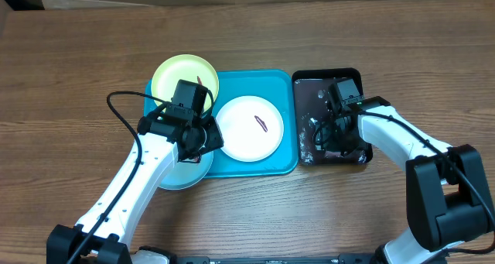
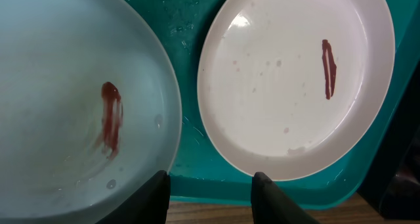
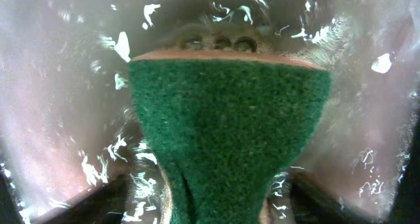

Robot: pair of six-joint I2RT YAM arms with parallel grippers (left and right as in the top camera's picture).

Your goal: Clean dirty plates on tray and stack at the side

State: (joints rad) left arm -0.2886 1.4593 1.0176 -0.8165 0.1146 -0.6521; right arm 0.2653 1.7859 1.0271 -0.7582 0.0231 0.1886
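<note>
Plates: the yellow plate [image 1: 184, 77] overhangs the tray's [image 1: 282, 162] back-left corner, the white plate [image 1: 249, 127] lies inside it, and the blue plate [image 1: 179, 177] juts over its front-left rim. Each shows a smear. The left gripper [image 2: 211, 196] hangs empty, jaws moderately apart, above the gap between blue and white. The right gripper [image 1: 331, 134] pinches a sponge [image 3: 226, 125] over the black tray [image 1: 305, 87]. Pressing the blue plate's overhanging edge could tip it, and the wet tray invites sliding.
</note>
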